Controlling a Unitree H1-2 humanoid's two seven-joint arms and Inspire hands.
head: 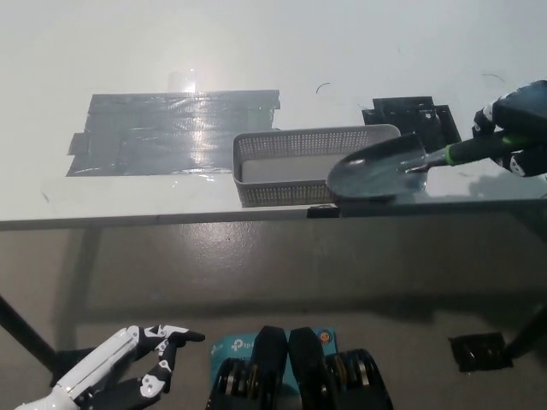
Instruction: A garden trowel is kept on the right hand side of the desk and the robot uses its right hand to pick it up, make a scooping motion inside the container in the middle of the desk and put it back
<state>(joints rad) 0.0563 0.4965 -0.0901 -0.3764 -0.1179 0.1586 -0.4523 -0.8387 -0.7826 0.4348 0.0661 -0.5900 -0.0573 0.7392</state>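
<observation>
At seven o'clock, nearest, the white left hand (128,367) rests below the desk edge, holding nothing, fingers spread. On the desk (256,51) the container (282,141) sits near centre. The trowel (376,175) is at about three o'clock, its blade tilted over the container's right end. The right hand (517,132) is closed round its handle at the far right. The metal blade looks stiff, front-heavy and slick, so the handle is the sensible hold. Farther off, at ten o'clock, lies a grey tape patch (171,132).

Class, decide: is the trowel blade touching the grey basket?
Cannot tell. In the head view the trowel blade overlaps the right end of the basket, hiding any contact or gap.
</observation>
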